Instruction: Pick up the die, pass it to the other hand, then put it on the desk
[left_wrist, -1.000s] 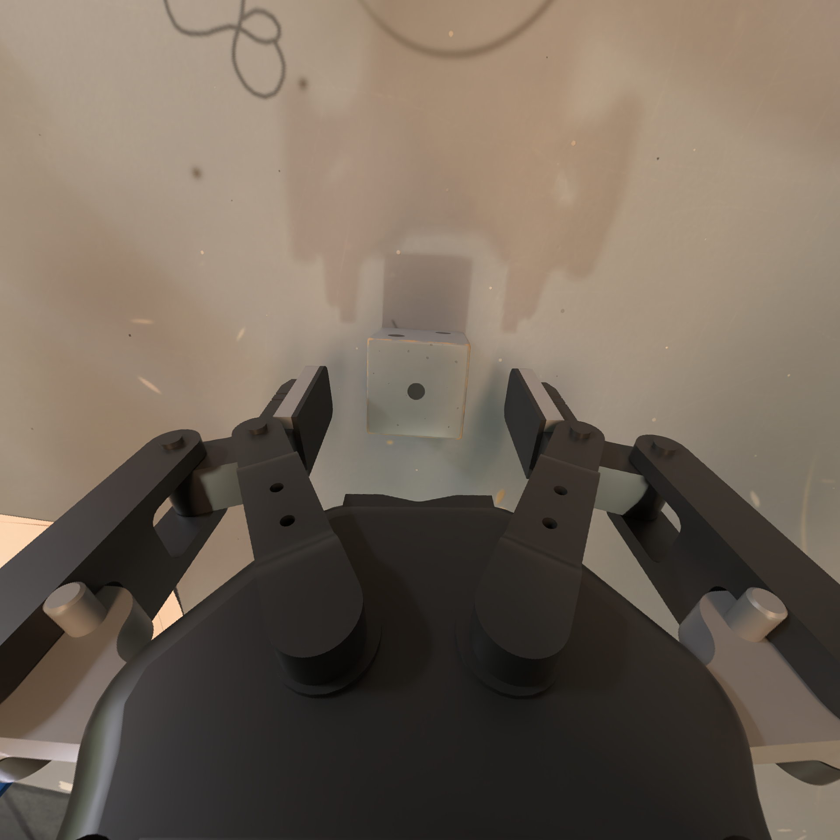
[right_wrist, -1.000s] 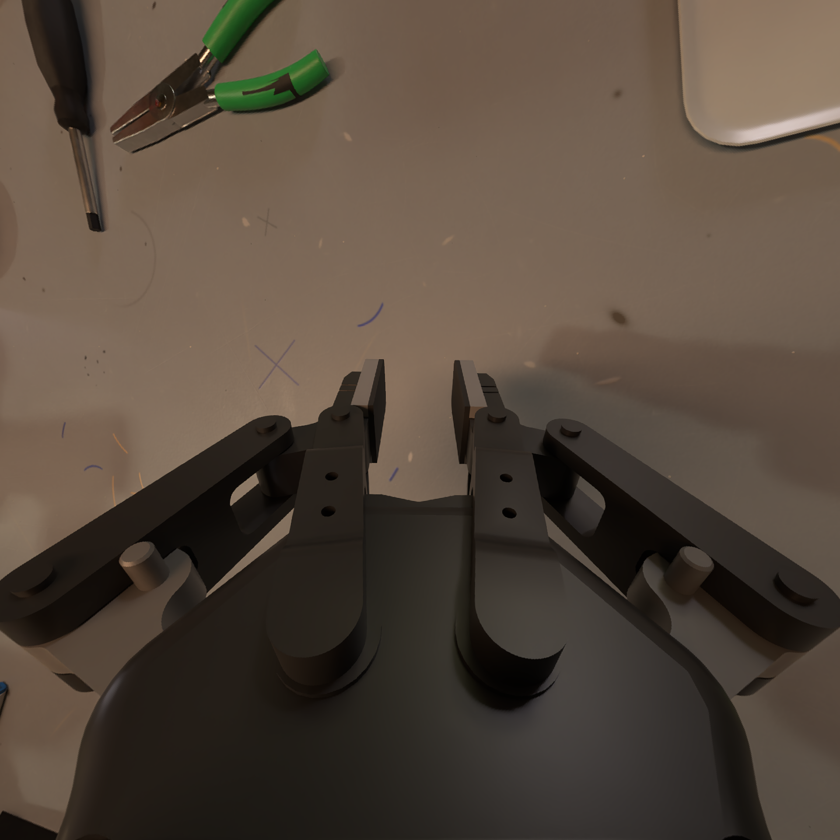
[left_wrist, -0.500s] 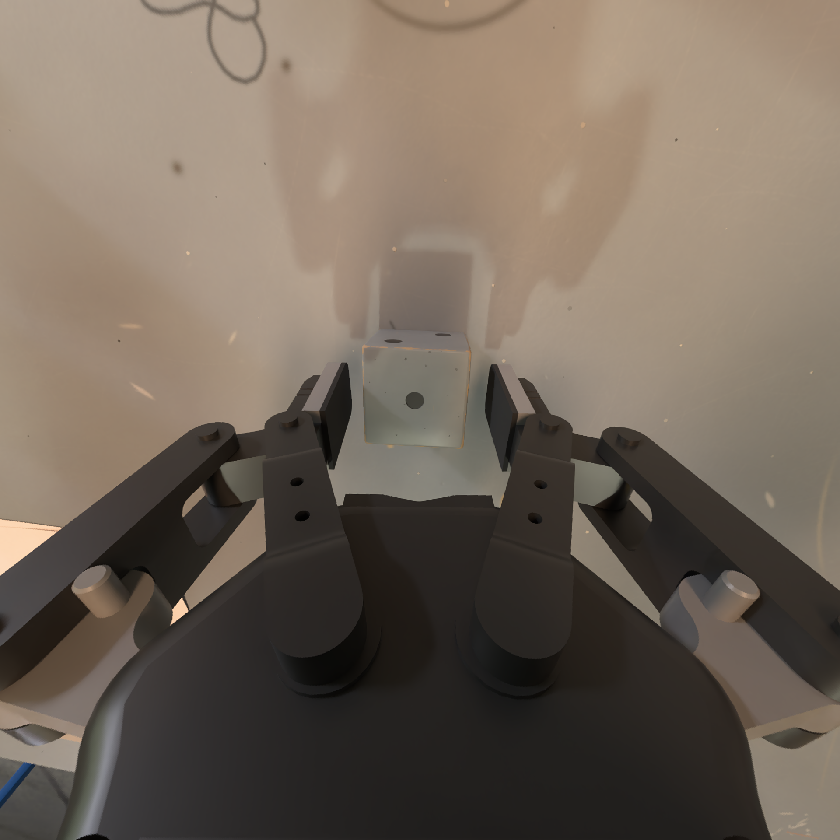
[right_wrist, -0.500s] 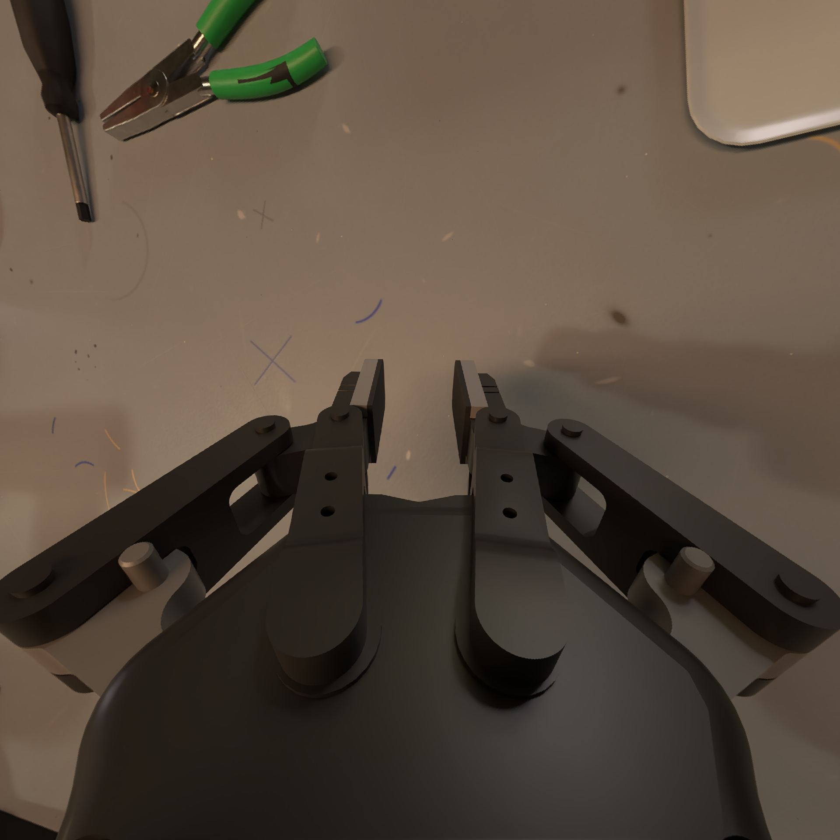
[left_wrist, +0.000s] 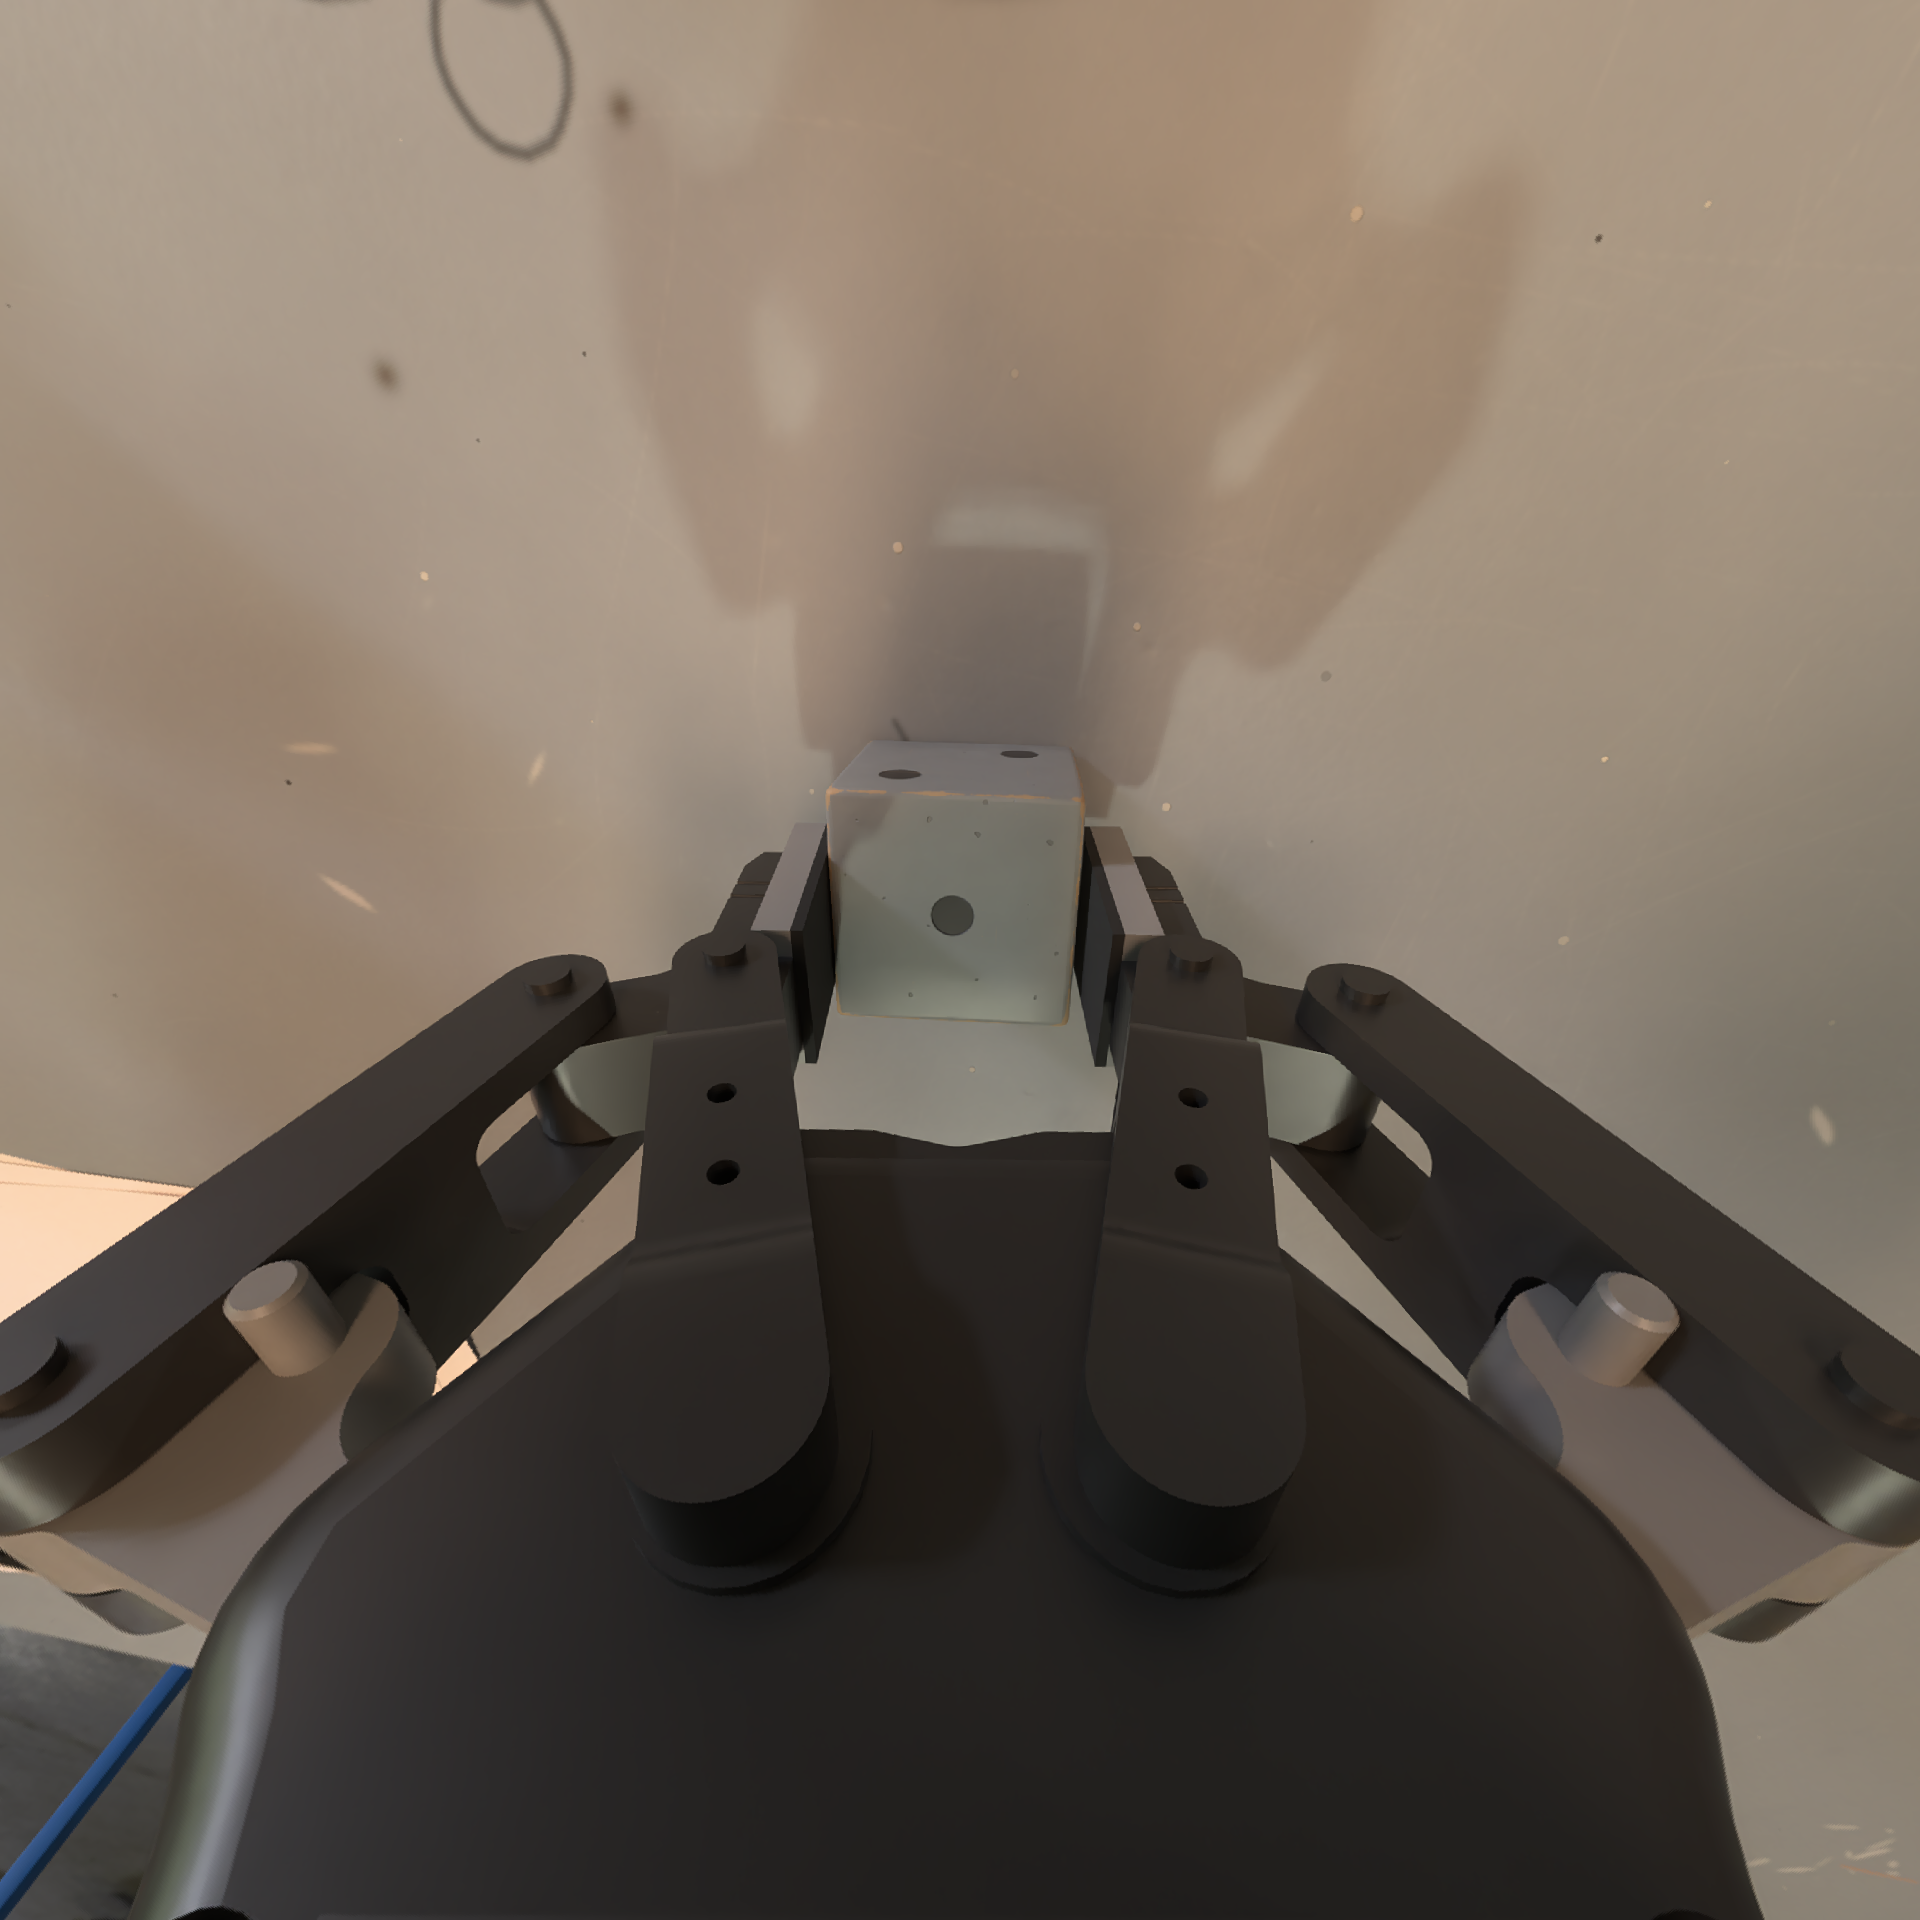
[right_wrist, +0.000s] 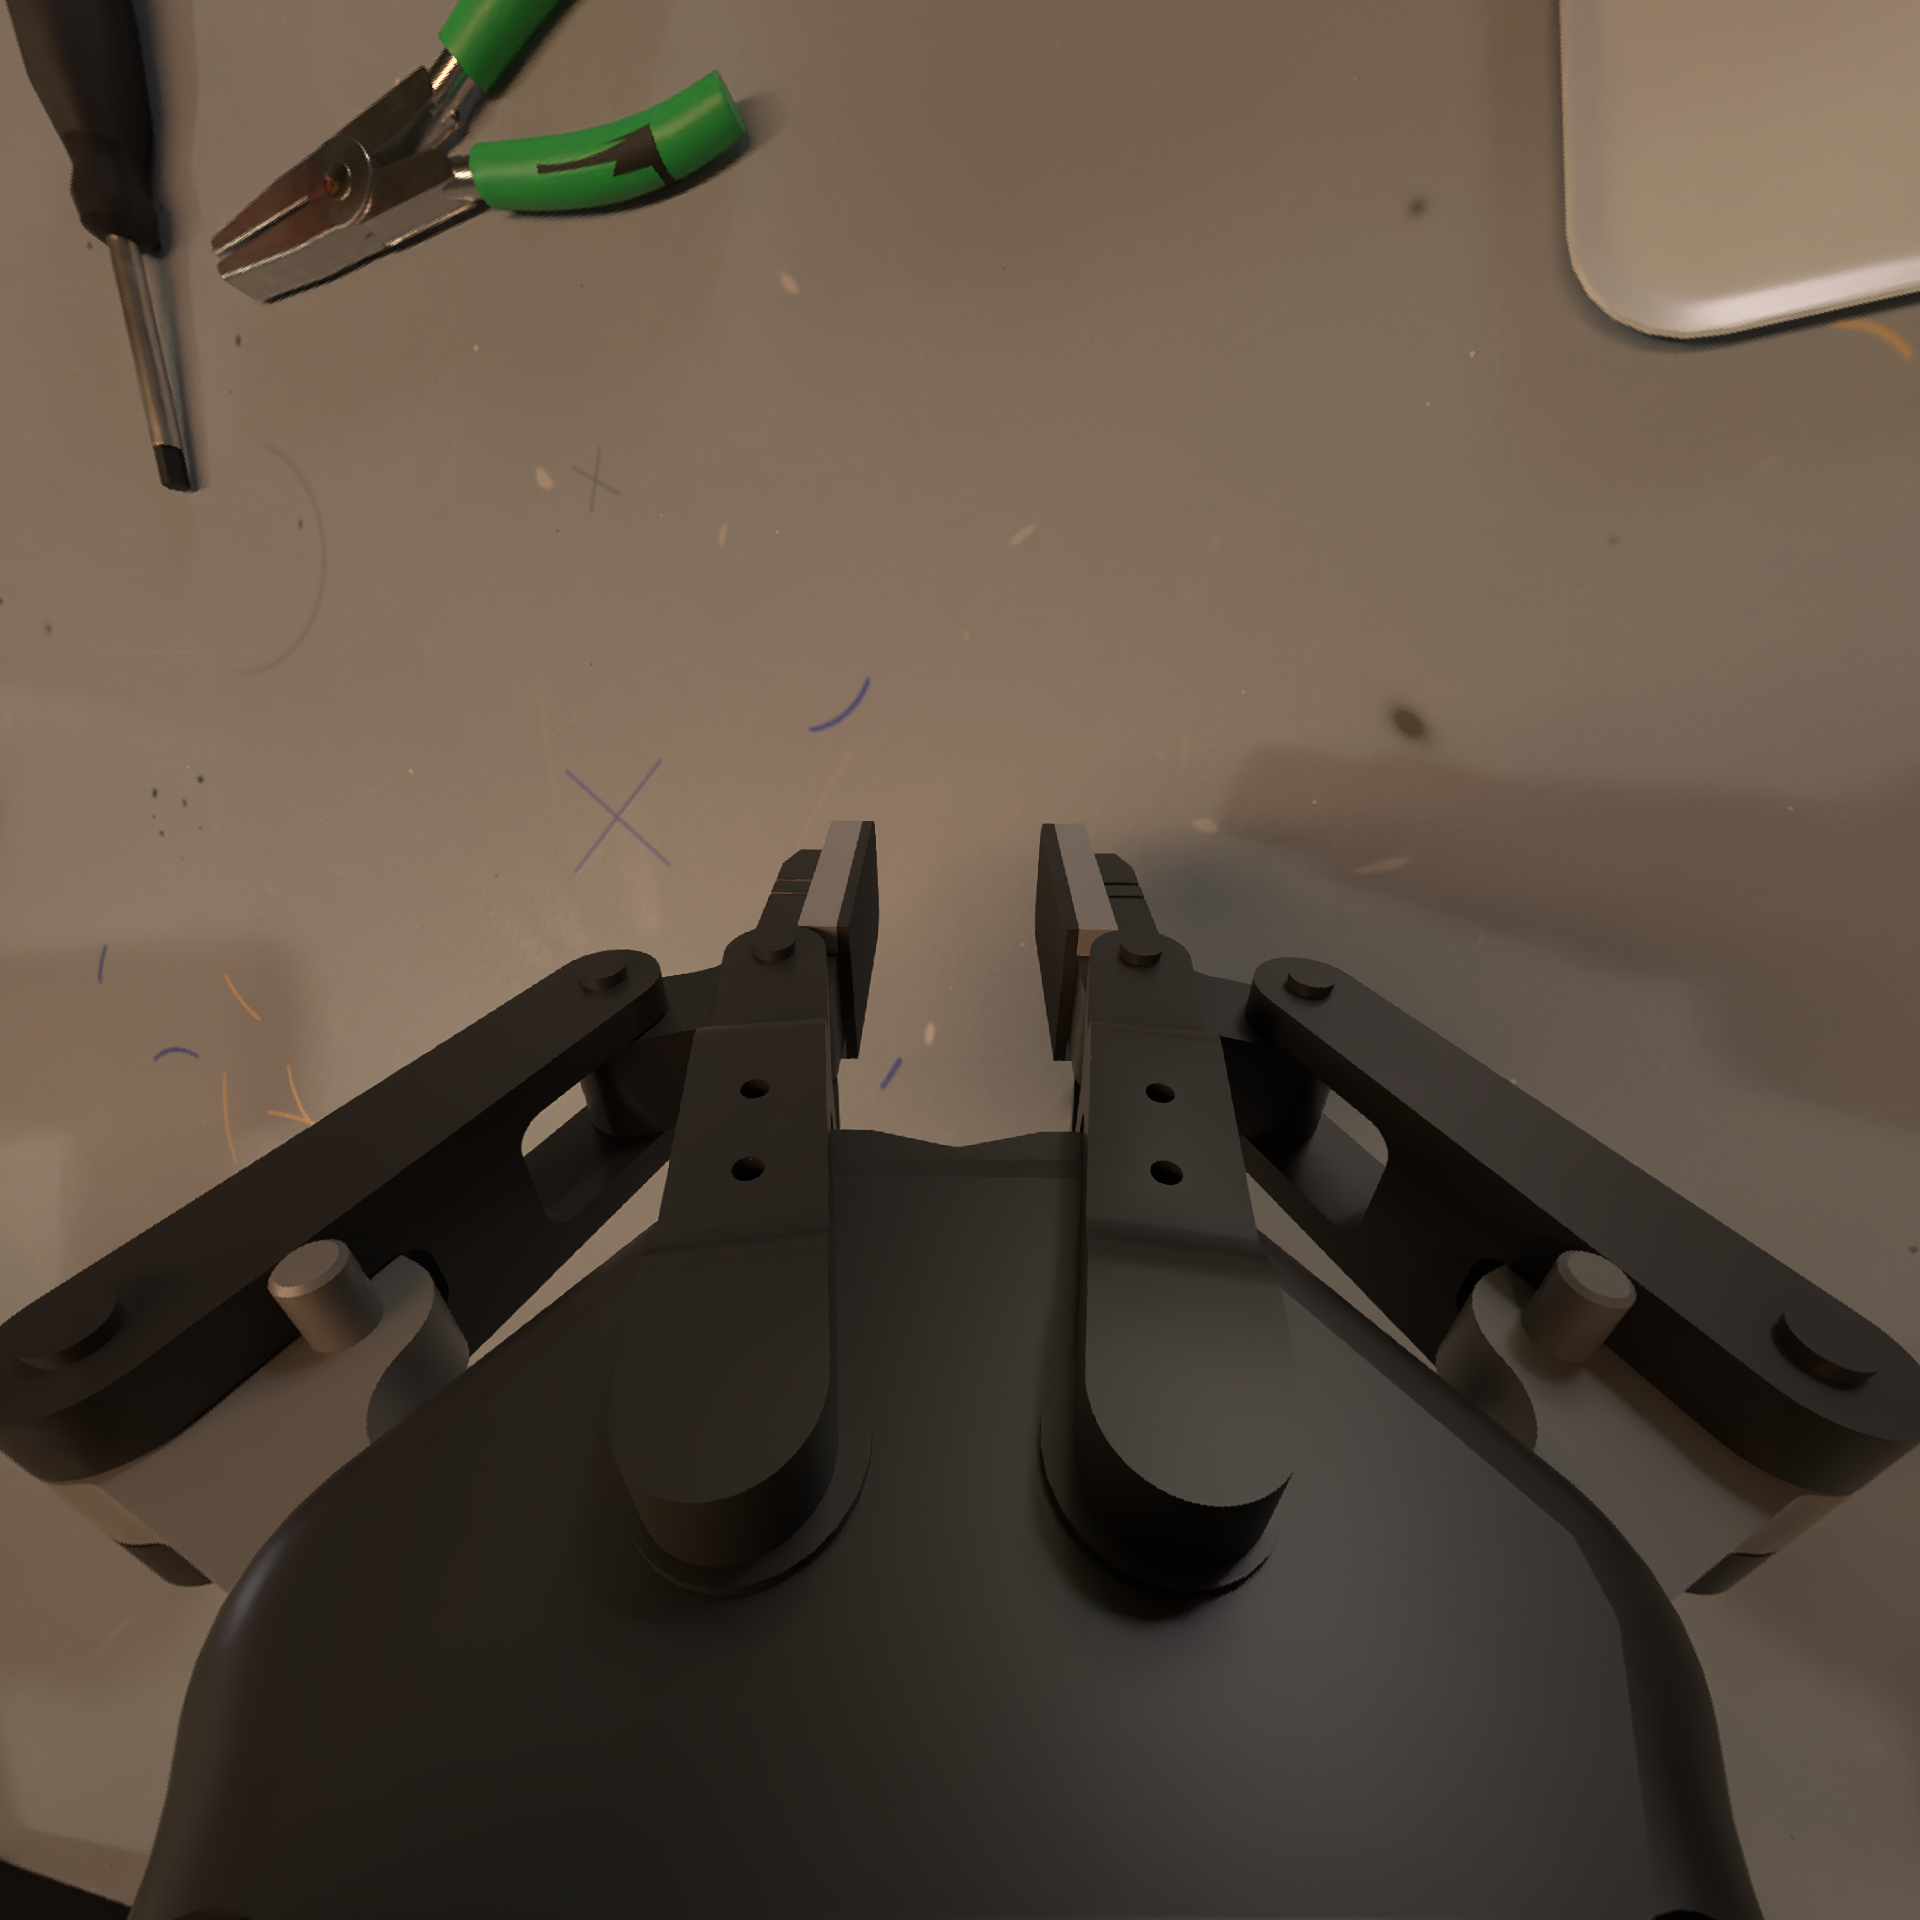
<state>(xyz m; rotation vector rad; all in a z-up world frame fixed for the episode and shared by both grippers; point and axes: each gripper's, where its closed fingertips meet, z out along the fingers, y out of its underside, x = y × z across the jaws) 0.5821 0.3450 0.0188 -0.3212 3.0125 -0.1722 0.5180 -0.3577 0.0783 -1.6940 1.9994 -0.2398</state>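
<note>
The die (left_wrist: 951, 904) is a pale grey cube with dark pips. It sits between the fingertips of my left gripper (left_wrist: 954, 940), whose pads press on its left and right faces. One pip faces the camera and two show on the upper face. Its shadow falls on the beige desk (left_wrist: 312, 520) just beyond it. My right gripper (right_wrist: 956, 925) hangs over the desk (right_wrist: 1039, 468) with a gap between its fingers and nothing in it. The die does not show in the right wrist view.
In the right wrist view, green-handled pliers (right_wrist: 468, 171) and a black-handled screwdriver (right_wrist: 125, 208) lie at the far left. A white tray (right_wrist: 1745, 156) sits at the far right. In the left wrist view, a thin looped dark line is drawn on the desk far ahead.
My left gripper's fingers have closed from wide apart onto the sides of the die. The right wrist view has shifted slightly over the desk; its fingers have not moved.
</note>
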